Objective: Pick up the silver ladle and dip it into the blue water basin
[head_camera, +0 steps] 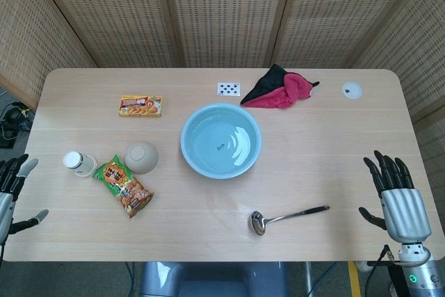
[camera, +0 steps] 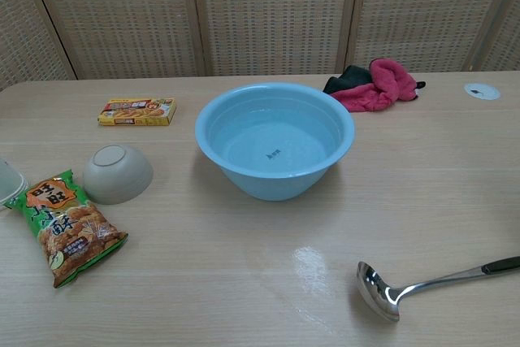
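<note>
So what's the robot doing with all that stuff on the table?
Nothing is being handled yet. The robot is meant to pick up the silver ladle and dip it into the blue water basin. The ladle lies flat on the table, nearer the robot than the basin, its scoop pointing left. The right hand rests open at the table's right edge, apart from the ladle. The left hand is open at the left edge, holding nothing.

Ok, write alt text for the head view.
A silver ladle lies untouched on a wooden table in front of a blue water basin. The left hand and right hand rest open at either edge, holding nothing.
</note>
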`<state>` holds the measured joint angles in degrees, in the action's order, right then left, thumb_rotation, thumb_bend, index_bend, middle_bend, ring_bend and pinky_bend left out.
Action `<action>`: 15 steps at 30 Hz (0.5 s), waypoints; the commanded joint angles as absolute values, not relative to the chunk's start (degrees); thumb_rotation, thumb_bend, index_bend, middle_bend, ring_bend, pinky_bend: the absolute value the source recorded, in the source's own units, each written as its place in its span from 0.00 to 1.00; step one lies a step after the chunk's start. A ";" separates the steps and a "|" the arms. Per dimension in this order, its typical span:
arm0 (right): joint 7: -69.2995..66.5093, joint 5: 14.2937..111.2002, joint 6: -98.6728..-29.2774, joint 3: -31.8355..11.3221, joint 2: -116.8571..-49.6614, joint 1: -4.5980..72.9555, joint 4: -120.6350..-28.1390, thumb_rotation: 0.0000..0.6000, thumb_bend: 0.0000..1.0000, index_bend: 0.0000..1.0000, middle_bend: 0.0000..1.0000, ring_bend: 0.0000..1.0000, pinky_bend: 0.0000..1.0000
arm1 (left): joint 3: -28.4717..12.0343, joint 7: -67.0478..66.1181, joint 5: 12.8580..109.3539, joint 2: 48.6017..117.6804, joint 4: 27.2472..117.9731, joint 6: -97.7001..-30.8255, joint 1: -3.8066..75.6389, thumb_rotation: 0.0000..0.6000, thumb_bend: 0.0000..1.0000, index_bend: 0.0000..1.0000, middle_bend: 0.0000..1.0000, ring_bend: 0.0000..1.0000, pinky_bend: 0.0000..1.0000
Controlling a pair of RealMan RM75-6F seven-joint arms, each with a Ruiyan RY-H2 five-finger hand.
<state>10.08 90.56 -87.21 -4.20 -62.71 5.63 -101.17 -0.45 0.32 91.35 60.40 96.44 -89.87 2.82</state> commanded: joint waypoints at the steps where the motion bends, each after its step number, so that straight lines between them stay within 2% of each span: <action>1: 10.03 90.59 -87.06 -4.16 -62.72 5.70 -101.06 1.00 0.00 0.00 0.00 0.00 0.00 | -0.47 0.42 91.37 60.35 96.49 -89.94 2.78 1.00 0.00 0.00 0.00 0.00 0.00; 5: 9.97 90.41 -86.44 -4.00 -62.62 5.87 -100.96 1.00 0.00 0.00 0.00 0.00 0.00 | -0.49 0.52 91.36 60.41 96.37 -89.94 2.76 1.00 0.00 0.00 0.00 0.00 0.00; 6: 10.06 90.27 -86.13 -3.92 -62.57 5.94 -100.92 1.00 0.00 0.00 0.04 0.02 0.00 | -0.51 0.53 91.30 60.41 96.32 -89.86 2.79 1.00 0.00 0.00 0.00 0.00 0.00; 7: 10.16 90.09 -85.80 -3.85 -62.55 6.01 -100.93 1.00 0.00 0.00 0.10 0.09 0.00 | -0.53 0.54 91.26 60.42 96.30 -89.81 2.82 1.00 0.00 0.00 0.00 0.00 0.00; 8: 10.33 89.88 -85.35 -3.79 -62.52 6.14 -100.93 1.00 0.00 0.00 0.25 0.25 0.00 | -0.57 0.57 91.16 60.42 96.29 -89.76 2.83 1.00 0.00 0.00 0.00 0.00 0.00; 9: 10.53 89.66 -84.66 -3.73 -62.46 6.41 -100.90 1.00 0.00 0.00 0.42 0.43 0.08 | -0.61 0.59 91.04 60.44 96.28 -89.73 2.82 1.00 0.00 0.00 0.00 0.00 0.00; 10: 10.53 89.47 -83.51 -3.60 -62.38 6.90 -100.84 1.00 0.00 0.00 0.52 0.55 0.18 | -0.68 0.58 90.90 60.49 96.25 -89.70 2.83 1.00 0.00 0.00 0.00 0.00 0.00; 11: 9.98 89.33 -81.26 -3.42 -62.26 7.99 -100.50 1.00 0.00 0.00 0.62 0.67 0.39 | -0.81 0.52 90.67 60.59 96.14 -89.55 2.92 1.00 0.00 0.00 0.00 0.00 0.00; 12: 9.32 89.45 -79.32 -3.27 -62.23 9.04 -99.88 1.00 0.00 0.00 0.71 0.75 0.65 | -0.92 0.43 90.39 60.71 96.08 -89.37 2.99 1.00 0.00 0.00 0.00 0.00 0.00; 13: 8.57 89.65 -77.11 -3.10 -62.22 10.26 -98.93 1.00 0.00 0.00 0.73 0.79 0.73 | -1.01 0.28 90.09 60.83 96.01 -89.10 3.09 1.00 0.00 0.00 0.00 0.00 0.00; 14: 7.69 89.82 -74.61 -2.87 -62.23 11.60 -97.81 1.00 0.00 0.02 0.78 0.84 0.86 | -1.11 0.15 89.74 60.96 95.94 -88.78 3.20 1.00 0.00 0.00 0.00 0.00 0.00; 15: 5.41 90.19 -70.30 -2.26 -62.20 13.80 -96.35 1.00 0.00 0.04 0.83 0.89 0.94 | -1.30 -0.13 89.14 61.20 95.82 -88.26 3.41 1.00 0.00 0.00 0.00 0.00 0.00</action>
